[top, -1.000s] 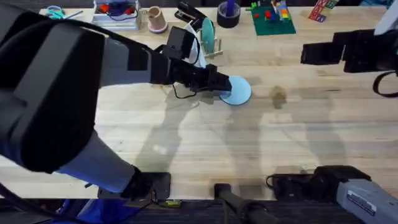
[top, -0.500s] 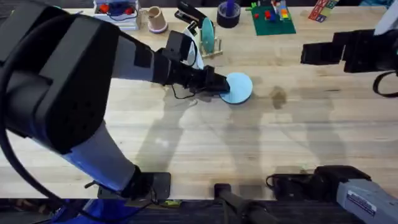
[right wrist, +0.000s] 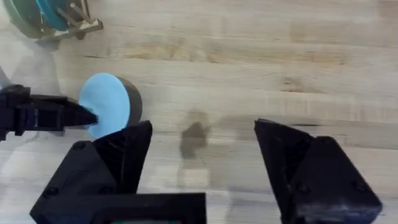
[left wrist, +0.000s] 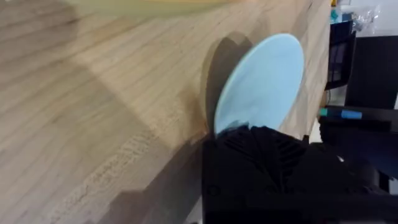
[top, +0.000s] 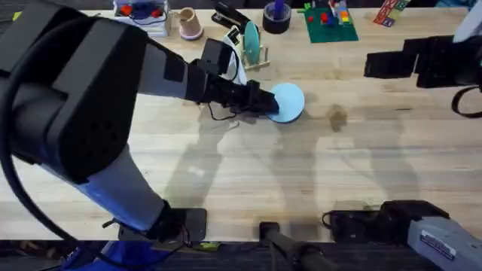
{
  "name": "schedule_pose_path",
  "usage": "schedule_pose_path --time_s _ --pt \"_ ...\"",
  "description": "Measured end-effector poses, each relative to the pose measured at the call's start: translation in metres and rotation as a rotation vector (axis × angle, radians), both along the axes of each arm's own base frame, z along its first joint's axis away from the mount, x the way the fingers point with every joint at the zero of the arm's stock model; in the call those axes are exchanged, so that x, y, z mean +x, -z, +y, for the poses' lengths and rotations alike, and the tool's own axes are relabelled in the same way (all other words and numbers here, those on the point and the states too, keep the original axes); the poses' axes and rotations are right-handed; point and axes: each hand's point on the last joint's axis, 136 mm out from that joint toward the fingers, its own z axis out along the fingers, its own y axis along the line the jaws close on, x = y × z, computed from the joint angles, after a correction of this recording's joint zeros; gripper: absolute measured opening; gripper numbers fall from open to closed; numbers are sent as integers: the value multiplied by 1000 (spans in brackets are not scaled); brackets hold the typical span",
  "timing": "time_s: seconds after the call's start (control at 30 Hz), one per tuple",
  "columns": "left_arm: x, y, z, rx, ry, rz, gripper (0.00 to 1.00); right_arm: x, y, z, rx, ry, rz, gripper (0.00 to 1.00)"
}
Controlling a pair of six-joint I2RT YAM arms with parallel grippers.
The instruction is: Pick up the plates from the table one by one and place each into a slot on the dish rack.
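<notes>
My left arm reaches far forward over the middle, and my left gripper (top: 268, 105) is closed on the edge of something thin. My right gripper (right wrist: 202, 163) hangs high at the right side, fingers wide apart.

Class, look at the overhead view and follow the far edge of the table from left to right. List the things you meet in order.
Scissors → clear bin → cup → stapler → dish rack → black cup → green block board
</notes>
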Motion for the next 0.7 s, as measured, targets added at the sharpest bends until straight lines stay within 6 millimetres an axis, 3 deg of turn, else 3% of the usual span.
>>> schedule_pose_path --time_s 0.33,0.7 --pt "0 0 0 0 -2 3 42 2 5 11 48 -42 24 995" --pt "0 0 0 0 -2 3 42 25 51 39 183 -136 187 992"
